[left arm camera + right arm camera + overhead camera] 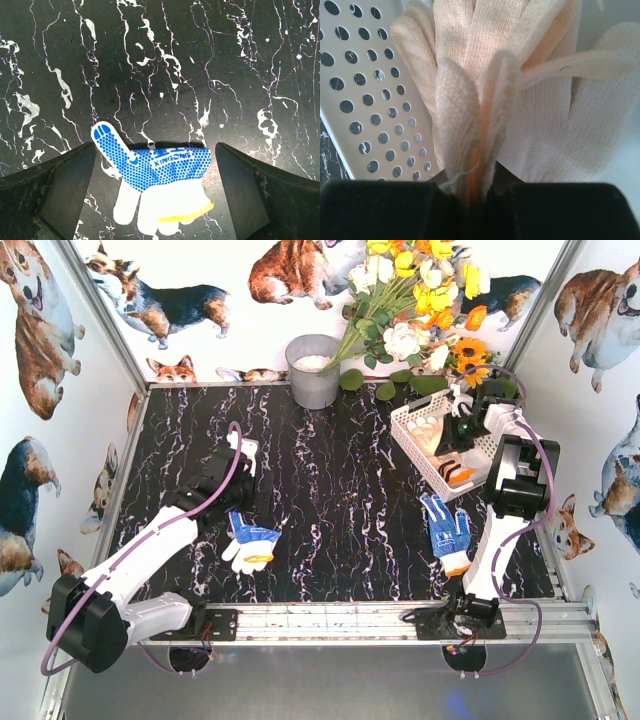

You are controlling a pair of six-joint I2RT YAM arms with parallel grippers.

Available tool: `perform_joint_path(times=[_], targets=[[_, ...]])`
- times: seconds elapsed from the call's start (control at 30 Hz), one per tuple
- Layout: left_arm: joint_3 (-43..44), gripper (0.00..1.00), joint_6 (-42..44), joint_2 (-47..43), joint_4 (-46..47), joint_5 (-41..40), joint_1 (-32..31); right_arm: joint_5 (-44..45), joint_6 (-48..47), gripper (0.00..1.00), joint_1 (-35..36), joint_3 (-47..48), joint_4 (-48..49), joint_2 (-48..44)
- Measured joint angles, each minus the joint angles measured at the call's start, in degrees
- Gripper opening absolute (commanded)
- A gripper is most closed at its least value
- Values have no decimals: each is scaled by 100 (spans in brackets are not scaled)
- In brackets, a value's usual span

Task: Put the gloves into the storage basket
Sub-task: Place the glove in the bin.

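Observation:
The white storage basket (412, 421) stands at the back right, with gloves inside. My right gripper (452, 432) is over the basket, shut on a cream knit glove (470, 125) with an orange cuff edge; its fingers hang over another white glove (555, 130) beside the basket's perforated side wall. A blue-dotted white glove with a yellow cuff (250, 543) lies at the front left. My left gripper (155, 200) is open above it, a jaw on each side, not touching the glove (160, 185). Another blue-dotted glove with an orange cuff (447, 530) lies at the front right.
A grey metal bucket (313, 370) stands at the back centre. A bunch of artificial flowers (420, 300) leans over the back right behind the basket. An aluminium rail (340, 620) runs along the front edge. Walls close in on both sides.

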Motion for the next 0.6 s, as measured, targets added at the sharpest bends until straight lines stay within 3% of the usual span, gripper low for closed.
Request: perform_joint_path(times=[0.6], targets=[[0, 100, 2, 114, 0, 42, 0, -487, -46, 0, -7, 514, 15, 225]])
